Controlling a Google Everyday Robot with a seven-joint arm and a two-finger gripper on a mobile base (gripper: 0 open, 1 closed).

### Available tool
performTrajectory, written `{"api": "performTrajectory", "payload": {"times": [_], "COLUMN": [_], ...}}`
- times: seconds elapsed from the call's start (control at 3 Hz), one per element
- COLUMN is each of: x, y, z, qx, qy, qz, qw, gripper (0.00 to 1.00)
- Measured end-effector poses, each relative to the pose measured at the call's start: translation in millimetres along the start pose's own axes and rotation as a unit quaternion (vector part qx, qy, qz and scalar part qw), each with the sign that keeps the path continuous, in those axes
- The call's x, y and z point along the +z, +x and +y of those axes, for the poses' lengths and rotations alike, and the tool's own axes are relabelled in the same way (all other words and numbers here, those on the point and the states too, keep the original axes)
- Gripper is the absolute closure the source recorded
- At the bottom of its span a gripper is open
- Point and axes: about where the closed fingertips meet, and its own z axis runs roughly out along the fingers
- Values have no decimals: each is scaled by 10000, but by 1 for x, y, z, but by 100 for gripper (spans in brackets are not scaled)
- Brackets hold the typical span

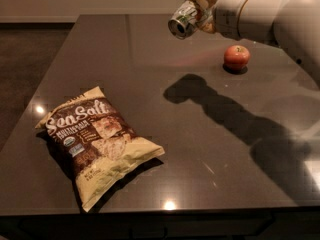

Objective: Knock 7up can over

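Clamping the 7up can (pixel 181 22) sideways, the gripper (pixel 201 9) hovers above the table (pixel 125 59).

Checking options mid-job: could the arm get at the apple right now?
Probably yes for reach: the gripper hovers above the table near the apple, with nothing between them. But it is shut on the 7up can, so it could not grasp the apple.

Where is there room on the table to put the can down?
The hand holds the can in the air over the far side of the table. Bare room: the middle between the chip bag and the apple, plus the far left corner. Crowded only by the bag, front left.
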Motion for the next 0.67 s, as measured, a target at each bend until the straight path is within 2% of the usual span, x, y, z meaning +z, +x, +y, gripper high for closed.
{"api": "performTrajectory", "payload": {"times": [0.33,0.67], "x": [-3,1], "y": [-5,-11], "z": [8,9], "qx": [-1045,-2266], "qy": [37,231], "qz": [139,312], "qw": [9944,9732], "gripper": [100,100]}}
